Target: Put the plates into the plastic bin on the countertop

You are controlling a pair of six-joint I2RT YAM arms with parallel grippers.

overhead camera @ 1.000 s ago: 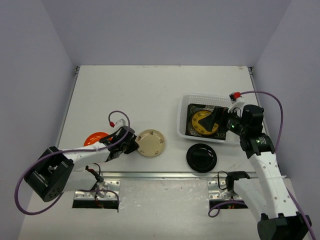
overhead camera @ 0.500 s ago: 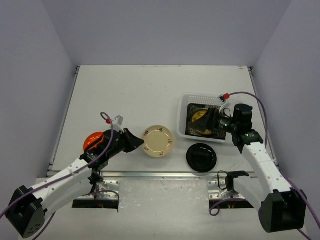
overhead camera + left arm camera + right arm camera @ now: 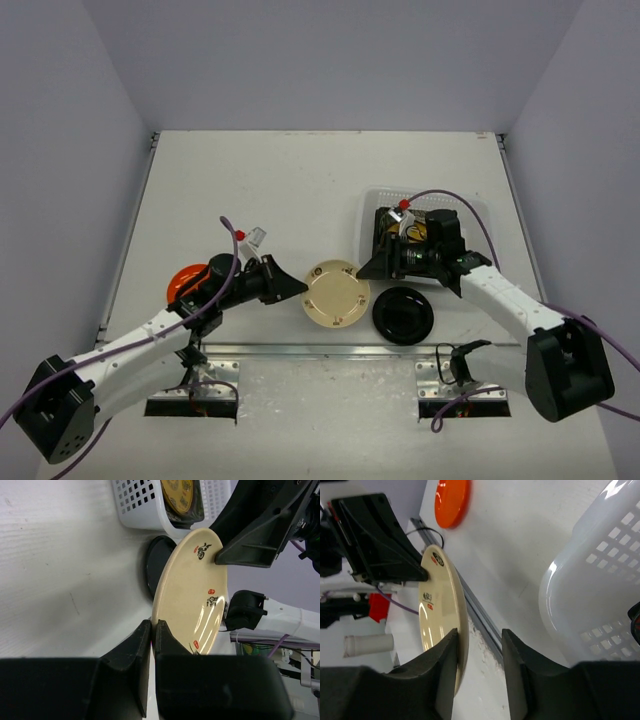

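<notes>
Pinched at its rim by the clamped left gripper [image 3: 152, 625], the cream plate [image 3: 192, 595] hangs tilted above the countertop [image 3: 250, 190], short of the plastic bin [image 3: 362, 240], with the right gripper [image 3: 479, 632] at its far edge, fingers parted, and a premature release would likely drop it.

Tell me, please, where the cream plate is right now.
In the top view, the cream plate is front centre, tilted, held by the left gripper, with the glossy black plate just right of it.
</notes>
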